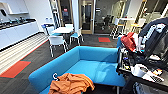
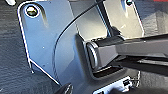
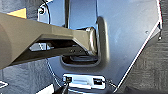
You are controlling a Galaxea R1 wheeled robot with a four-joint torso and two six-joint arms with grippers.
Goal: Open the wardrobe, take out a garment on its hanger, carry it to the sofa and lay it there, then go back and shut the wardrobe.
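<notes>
The bright blue sofa (image 1: pixel 93 66) stands in the lower middle of the head view, with its back toward the room behind. On the near end of its seat lies the orange garment (image 1: pixel 71 83), crumpled, with the white hook of its hanger (image 1: pixel 55 76) sticking out at its left beside the sofa's arm. Nothing holds the garment. Both wrist views look down past the robot's own dark plate and jointed bar at grey carpet.
A cluttered cart (image 1: pixel 146 58) with a red bag (image 1: pixel 128 41), dark gear and white items stands close to the sofa's right end. Behind the sofa are a white table (image 1: pixel 62 30) with blue and white chairs (image 1: pixel 57 41), a kitchen counter (image 1: pixel 17 31) at left, and red carpet patches.
</notes>
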